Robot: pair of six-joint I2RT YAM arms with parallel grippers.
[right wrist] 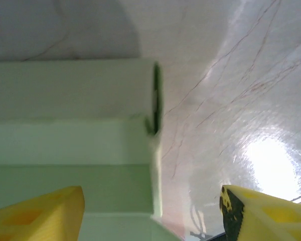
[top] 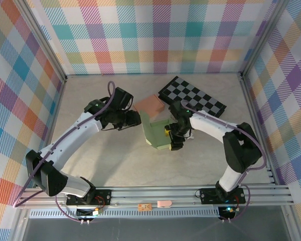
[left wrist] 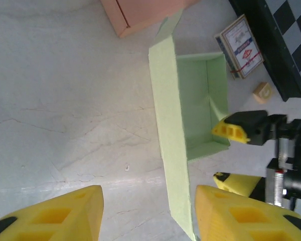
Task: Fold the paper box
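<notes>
Green paper box [left wrist: 195,100] stood half-formed, its long flap [left wrist: 166,130] unfolded. Left gripper [left wrist: 148,216] and right gripper [right wrist: 150,213] gaped, pinching nothing.

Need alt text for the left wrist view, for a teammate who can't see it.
An open pale green paper box lies on the marble-look table, its long flap running toward the left claw, whose yellow fingers stand apart. The right claw is open at the box's lower right corner.
</notes>
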